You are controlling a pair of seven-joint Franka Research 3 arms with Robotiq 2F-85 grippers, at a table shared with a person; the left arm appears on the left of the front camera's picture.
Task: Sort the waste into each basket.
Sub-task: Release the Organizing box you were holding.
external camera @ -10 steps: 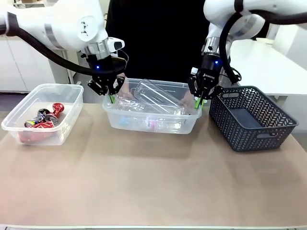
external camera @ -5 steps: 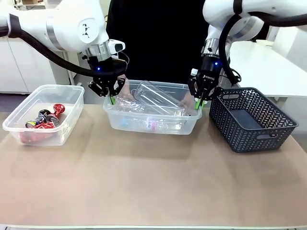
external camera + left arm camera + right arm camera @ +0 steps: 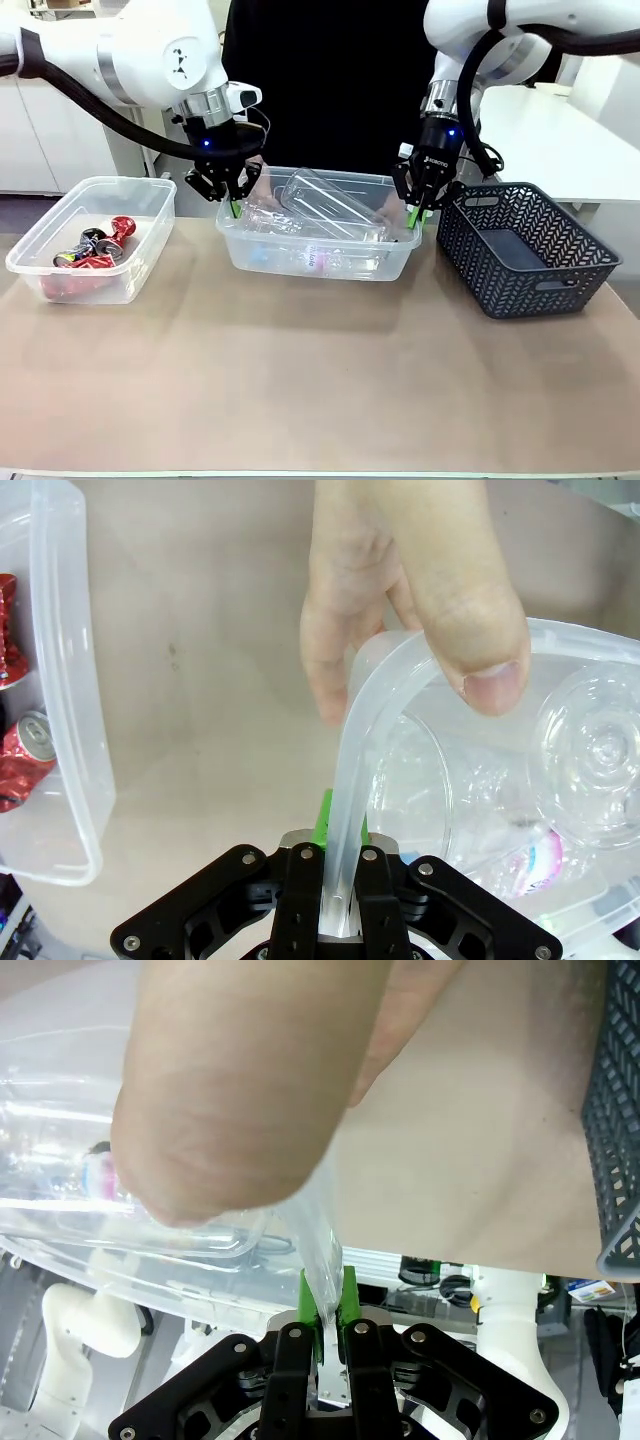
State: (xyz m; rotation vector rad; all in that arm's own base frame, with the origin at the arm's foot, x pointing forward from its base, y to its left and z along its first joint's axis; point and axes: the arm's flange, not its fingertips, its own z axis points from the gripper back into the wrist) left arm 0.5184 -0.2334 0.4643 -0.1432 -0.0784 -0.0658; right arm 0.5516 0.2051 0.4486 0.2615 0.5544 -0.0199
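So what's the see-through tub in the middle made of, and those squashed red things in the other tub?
The middle tub looks like clear, slightly cloudy plastic: you see bottles through its walls. The red things are crushed drink cans, probably thin metal, with a shiny silver top showing in the left wrist view.

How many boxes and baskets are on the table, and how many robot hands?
Clear tubs: 2, one with cans, one with bottles
Dark grey basket: 1
Robot grippers: 2, left gripper, right gripper, each shut on the bottle tub's rim
Total: 5
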